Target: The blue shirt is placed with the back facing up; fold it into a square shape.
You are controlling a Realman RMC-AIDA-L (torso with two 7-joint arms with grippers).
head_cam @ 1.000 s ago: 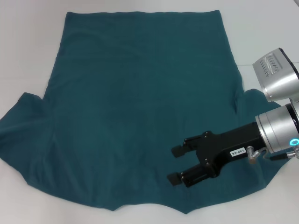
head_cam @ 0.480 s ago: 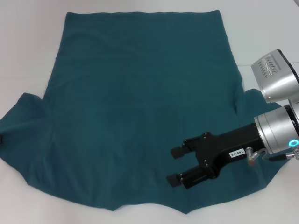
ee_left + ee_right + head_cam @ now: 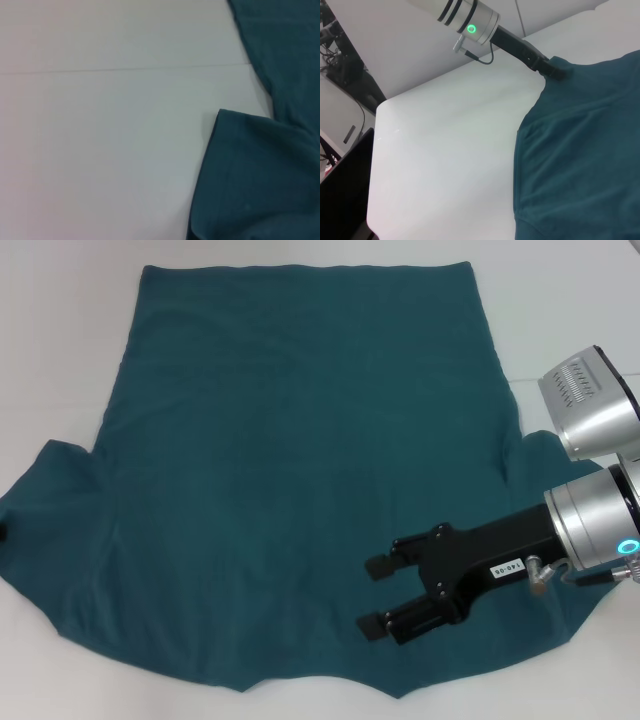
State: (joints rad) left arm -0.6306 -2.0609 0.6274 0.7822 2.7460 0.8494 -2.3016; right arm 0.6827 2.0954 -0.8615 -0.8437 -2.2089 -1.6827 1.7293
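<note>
The large dark teal-blue soft fabric T-shirt [image 3: 300, 480] lies spread flat on the white table [image 3: 60, 340], with 0 folds made. The right gripper [image 3: 375, 595] hovers over its near-right part, fingers released. The left gripper [image 3: 555, 71] is at the left sleeve's edge; I cannot tell its finger state.

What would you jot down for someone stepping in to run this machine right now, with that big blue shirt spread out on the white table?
Right gripper: open, empty, hovering over the near right part of the shirt.
Left gripper: at the edge of the shirt's left sleeve, seen from the right wrist camera; whether it grips the cloth cannot be told.
The large dark teal-blue short-sleeved fabric T-shirt lies spread flat on the white table, plain side up, both sleeves out.
Done: nothing folded yet.
Left: all folds into a square, probably starting with the sleeves.
</note>
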